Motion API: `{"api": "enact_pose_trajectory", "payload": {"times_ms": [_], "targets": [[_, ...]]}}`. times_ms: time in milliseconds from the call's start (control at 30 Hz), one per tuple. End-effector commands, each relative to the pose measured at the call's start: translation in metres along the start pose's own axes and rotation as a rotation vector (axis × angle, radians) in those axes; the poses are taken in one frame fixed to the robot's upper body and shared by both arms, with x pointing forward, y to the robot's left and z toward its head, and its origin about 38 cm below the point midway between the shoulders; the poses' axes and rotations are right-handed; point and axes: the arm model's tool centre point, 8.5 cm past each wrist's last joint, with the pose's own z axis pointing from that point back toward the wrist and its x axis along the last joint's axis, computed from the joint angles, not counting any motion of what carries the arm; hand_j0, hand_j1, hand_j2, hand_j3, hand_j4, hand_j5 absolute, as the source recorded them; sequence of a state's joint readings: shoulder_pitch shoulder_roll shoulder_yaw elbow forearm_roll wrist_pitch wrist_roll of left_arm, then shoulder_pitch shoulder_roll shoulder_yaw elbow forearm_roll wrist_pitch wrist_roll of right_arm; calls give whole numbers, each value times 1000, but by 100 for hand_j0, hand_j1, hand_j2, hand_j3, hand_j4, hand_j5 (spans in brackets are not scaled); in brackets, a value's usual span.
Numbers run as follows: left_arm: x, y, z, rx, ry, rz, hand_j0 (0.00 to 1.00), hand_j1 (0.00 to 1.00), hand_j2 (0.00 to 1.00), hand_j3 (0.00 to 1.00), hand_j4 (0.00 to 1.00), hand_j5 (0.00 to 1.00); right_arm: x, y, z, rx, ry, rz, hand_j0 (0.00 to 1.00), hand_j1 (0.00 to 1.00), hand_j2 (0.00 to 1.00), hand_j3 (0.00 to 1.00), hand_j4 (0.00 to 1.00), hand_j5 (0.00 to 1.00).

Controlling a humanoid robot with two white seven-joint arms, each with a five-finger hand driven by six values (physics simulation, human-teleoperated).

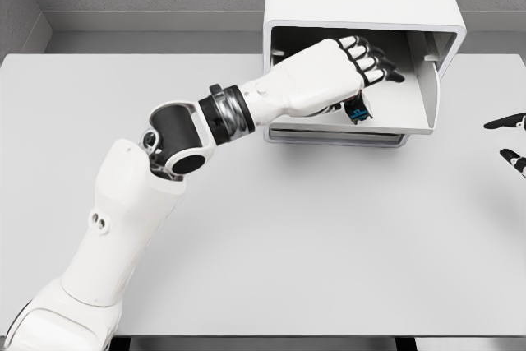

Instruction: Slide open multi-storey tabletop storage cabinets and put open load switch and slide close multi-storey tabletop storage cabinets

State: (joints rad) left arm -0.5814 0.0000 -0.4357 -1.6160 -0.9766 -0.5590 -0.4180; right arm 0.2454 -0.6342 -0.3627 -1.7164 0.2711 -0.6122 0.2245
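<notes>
White table [288, 244] carries my left arm reaching to the cabinet [362, 14] at its far edge, left hand [341, 71] inside the open drawer [411, 121] with fingers curled round the load switch [358, 109], right hand's [511, 139] fingertips spread at right edge.

You get even, bright, sharp rendering; soft shadow darkens the cabinet [362, 6] interior, perhaps hiding detail there.
</notes>
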Motion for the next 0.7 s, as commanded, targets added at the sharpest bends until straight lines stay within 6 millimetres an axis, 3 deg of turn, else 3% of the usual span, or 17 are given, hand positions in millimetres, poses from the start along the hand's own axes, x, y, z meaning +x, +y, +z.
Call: {"api": "enact_pose_trajectory", "payload": {"times_ms": [0,433,500,667], "targets": [[2,4,0,13,-4,-1,88,88,88,88,88,88,0,-1,0,-6,-1,-4,64,64,64,64,64,64],[22,22,6,79,-46,-35,90,90,90,90,90,90,-1,-4,1,-12,3,-1,65,65,65,65,65,65],[31,28,10,103,-58,-45,99,99,99,99,99,99,-3,-4,2,-12,9,-2,65,65,65,65,65,65],[39,39,17,181,-132,9,100,100,100,100,100,100,-6,-3,4,-10,20,-5,65,65,65,65,65,65]]}}
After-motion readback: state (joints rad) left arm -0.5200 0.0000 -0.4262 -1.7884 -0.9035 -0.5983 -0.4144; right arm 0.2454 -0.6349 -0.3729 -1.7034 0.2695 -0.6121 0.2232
